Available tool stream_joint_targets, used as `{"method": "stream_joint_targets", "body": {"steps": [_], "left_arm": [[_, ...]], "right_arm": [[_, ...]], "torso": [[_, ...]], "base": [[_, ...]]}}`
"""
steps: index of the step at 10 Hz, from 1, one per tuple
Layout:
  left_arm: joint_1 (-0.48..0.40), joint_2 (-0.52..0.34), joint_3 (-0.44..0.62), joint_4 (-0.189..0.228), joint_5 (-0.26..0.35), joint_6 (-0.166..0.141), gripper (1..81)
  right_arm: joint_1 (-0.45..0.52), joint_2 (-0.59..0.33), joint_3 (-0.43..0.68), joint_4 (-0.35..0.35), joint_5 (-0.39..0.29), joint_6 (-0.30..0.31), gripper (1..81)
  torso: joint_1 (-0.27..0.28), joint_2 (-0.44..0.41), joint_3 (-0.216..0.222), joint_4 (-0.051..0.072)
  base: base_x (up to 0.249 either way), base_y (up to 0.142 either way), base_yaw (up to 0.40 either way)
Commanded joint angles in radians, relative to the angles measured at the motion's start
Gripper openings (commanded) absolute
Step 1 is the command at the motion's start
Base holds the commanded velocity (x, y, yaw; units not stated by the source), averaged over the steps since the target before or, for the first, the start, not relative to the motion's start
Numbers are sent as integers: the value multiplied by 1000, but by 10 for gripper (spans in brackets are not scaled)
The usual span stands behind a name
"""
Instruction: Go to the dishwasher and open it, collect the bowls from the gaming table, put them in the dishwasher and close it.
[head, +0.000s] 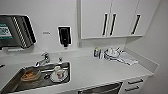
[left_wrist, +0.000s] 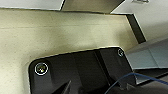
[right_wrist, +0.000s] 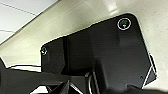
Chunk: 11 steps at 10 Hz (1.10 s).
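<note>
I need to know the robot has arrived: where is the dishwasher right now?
In the head view, the dishwasher sits at the bottom edge, under the white counter, right of the sink and left of the drawers.

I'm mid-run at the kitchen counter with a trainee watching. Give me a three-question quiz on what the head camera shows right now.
1. True or false: the dishwasher door stands wide open with its racks pulled out.
2. Multiple choice: what lies in the sink? A) nothing at all B) dishes, among them a brownish bowl and a plate with a cup C) a kettle
3. Fill in: the small bottles and the stacked dishes stand on the counter under the white wall ______.

Key: 1 false, its steel front appears shut under the counter edge. 2 B. 3 cabinets.
</note>
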<state>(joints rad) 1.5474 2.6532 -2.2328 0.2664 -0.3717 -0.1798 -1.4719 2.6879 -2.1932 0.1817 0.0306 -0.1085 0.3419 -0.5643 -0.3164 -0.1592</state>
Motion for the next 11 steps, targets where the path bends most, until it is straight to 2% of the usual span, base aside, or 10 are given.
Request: {"method": "stream_joint_targets", "body": {"steps": [1,4,7,8,9,10,11], "left_arm": [[-25,-132,137,22,-8,-3,811],[-19,-232,320,25,-24,-11,811],[-17,-298,386,31,-36,-7,811],[-5,-312,392,39,-65,-9,811],[9,-321,392,81,-105,-10,811],[13,-329,390,125,-118,-12,811],[16,-338,390,148,-119,-12,811]], "right_arm": [[43,-24,21,16,-54,1,811],[52,-39,46,36,-52,1,811],[86,-119,156,76,-52,1,811],[95,-144,194,79,-52,1,811],[100,-155,210,85,-52,1,811],[103,-158,210,90,-52,1,811],[104,-162,211,93,-54,3,811]], "torso": [[62,-96,0,0],[128,-202,0,0],[198,-314,0,0],[221,-351,0,0],[244,-387,0,0],[267,-425,0,0],[290,-461,0,0]], "base": [[0,0,0],[0,0,0],[0,0,0],[0,0,0],[0,0,0],[0,0,0],[0,0,0]]}}
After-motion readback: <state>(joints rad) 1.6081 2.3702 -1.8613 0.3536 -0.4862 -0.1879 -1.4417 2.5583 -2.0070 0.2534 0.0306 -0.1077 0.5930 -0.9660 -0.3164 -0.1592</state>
